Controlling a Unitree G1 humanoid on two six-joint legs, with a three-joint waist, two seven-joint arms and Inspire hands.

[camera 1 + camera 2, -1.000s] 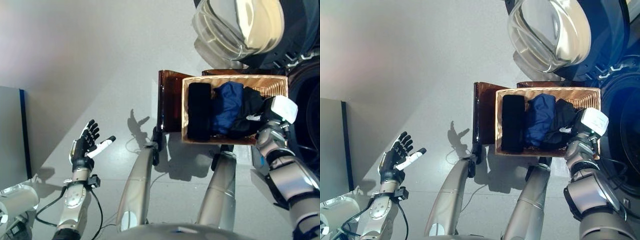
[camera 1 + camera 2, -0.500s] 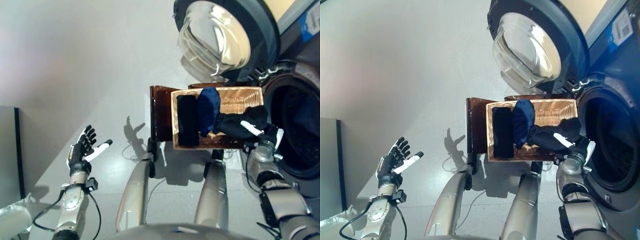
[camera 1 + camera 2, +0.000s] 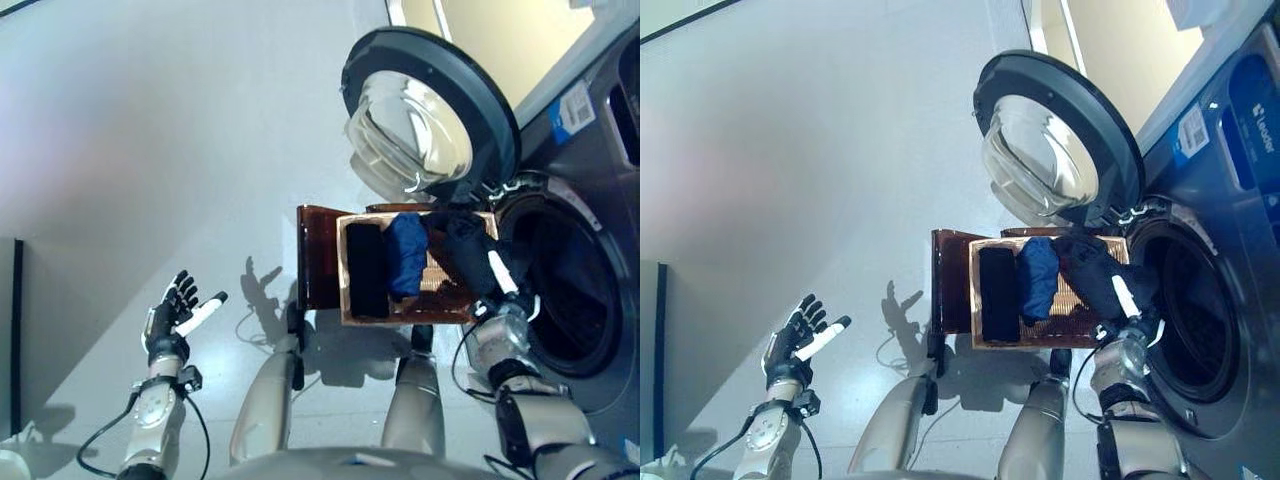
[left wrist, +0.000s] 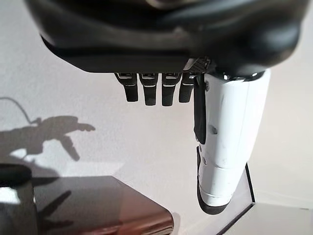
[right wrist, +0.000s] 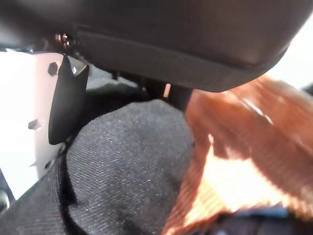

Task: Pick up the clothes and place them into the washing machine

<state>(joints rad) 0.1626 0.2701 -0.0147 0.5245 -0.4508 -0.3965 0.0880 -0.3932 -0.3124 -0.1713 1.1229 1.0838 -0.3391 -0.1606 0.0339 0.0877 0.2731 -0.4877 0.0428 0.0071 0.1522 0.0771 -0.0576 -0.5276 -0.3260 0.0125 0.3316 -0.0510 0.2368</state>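
A wicker basket (image 3: 343,300) on a brown stand holds a folded black cloth (image 3: 365,268) and a blue garment (image 3: 407,250). My right hand (image 3: 505,300) is at the basket's right end, beside the washing machine's drum opening (image 3: 555,285). It is shut on a black garment (image 3: 458,245) that hangs lifted over the basket's right side. The right wrist view shows that black fabric (image 5: 122,166) against the palm beside the white thumb cover (image 5: 24,122), with wicker (image 5: 244,161) past it. My left hand (image 3: 178,312) floats open and empty over the floor at lower left.
The washer's round glass door (image 3: 425,120) stands swung open above the basket. The brown stand (image 3: 315,255) juts out on the basket's left. The grey machine front (image 3: 1230,150) fills the right side. A dark panel edge (image 3: 15,330) shows at far left.
The camera has tilted up, bringing the washer door and drum into view. My right hand has lifted the black garment off the pile and toward the drum side. The left hand stays open.
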